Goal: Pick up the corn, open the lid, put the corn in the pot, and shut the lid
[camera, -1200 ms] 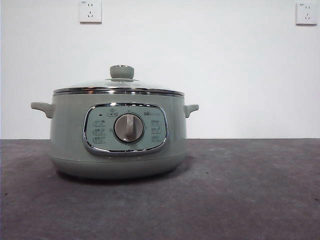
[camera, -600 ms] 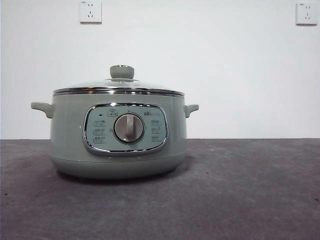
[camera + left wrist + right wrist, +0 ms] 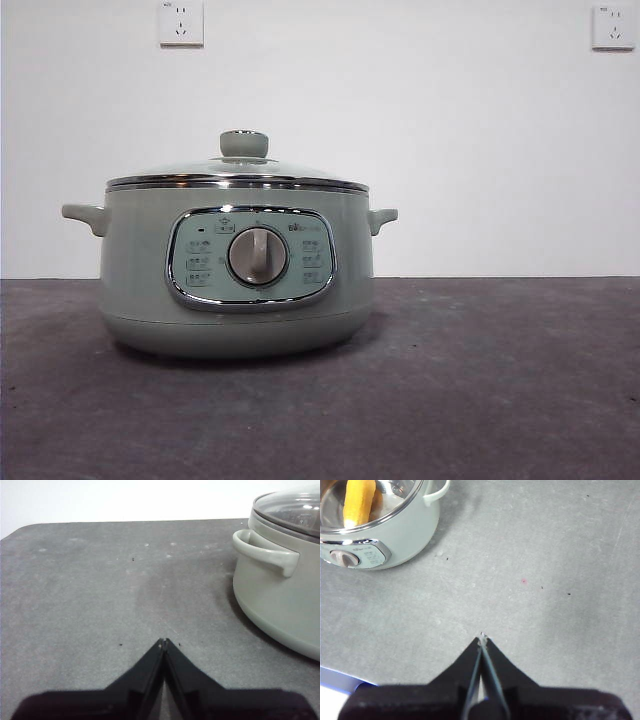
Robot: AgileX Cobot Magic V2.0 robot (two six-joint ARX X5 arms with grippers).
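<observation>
We note a dark grey table [image 3: 500,380] with a mottled, lightly speckled top. Behind the table stands a plain white wall [image 3: 480,150]. On the wall, well above the table, sit two white sockets: one [image 3: 181,22] toward the left, the other [image 3: 612,26] near the right edge.

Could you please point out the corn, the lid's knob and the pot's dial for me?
corn [image 3: 359,500], right wrist view, middle of the cob, seen through the glass.
knob [image 3: 244,144], front view, its side face.
dial [image 3: 258,256], front view, its centre.
</observation>
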